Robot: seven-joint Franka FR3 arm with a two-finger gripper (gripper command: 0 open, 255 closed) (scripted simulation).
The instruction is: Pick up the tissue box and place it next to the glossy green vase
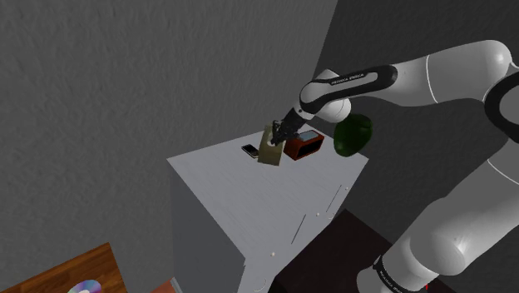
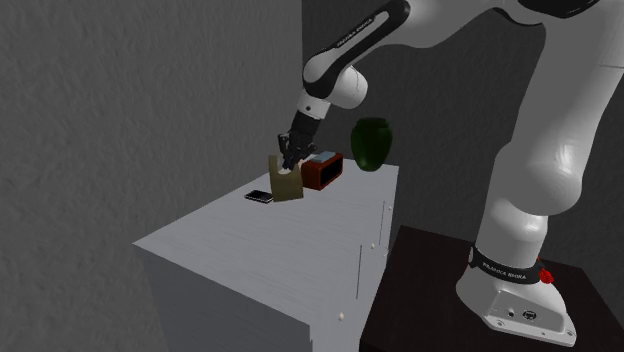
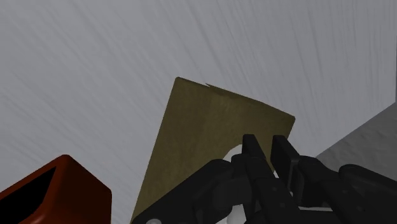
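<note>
While fingers [image 3: 250, 149] clamp tilted tissue box [image 1: 270, 152], red box [image 1: 304, 147] just beside, green vase [image 1: 354, 136] near cabinet [image 1: 249, 204] edge

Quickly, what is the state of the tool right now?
The black two-finger tool: closed, holding the olive-brown tissue box.

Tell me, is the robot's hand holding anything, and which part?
Yes: the gripper pinches the brownish tissue box at its top, beside the opening.
</note>
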